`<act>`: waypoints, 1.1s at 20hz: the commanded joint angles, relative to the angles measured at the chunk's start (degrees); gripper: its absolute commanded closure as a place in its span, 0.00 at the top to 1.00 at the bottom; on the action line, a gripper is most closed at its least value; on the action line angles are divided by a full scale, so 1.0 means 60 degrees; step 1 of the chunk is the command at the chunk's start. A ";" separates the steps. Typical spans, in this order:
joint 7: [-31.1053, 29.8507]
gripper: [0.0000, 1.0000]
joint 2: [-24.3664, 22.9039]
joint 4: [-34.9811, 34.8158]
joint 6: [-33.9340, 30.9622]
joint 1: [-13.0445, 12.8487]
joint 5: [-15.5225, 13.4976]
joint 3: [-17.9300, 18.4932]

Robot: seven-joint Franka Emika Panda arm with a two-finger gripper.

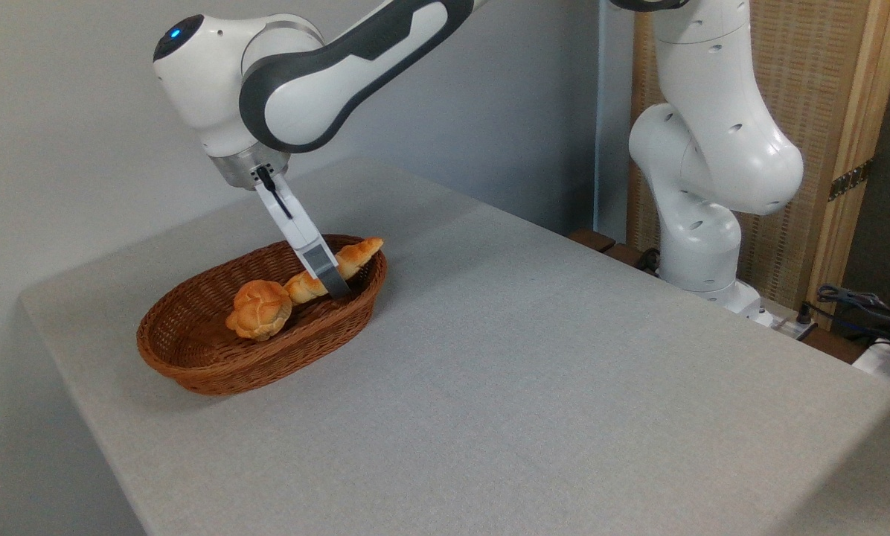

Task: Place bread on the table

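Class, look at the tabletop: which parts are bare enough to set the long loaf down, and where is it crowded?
The table lies bare from the wicker basket rightward to the robot base, and along the near edge. It is crowded inside the basket, where the gripper, the bread and the round bun sit together.

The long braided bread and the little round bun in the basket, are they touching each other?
Cannot tell. In the camera view the bread has its left end right at the round bun with no visible gap, but contact is unclear.
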 commanded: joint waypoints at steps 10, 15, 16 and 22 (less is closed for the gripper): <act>-0.0081 0.44 -0.0291 0.0161 -0.0173 0.0010 0.0032 0.0123; -0.0067 0.44 -0.0497 0.0483 -0.0173 0.0083 -0.0042 0.0239; -0.0067 0.44 -0.0599 0.0513 -0.0173 0.0069 -0.0056 0.0385; -0.0067 0.44 -0.1287 0.0703 -0.0173 0.0083 -0.0247 0.1337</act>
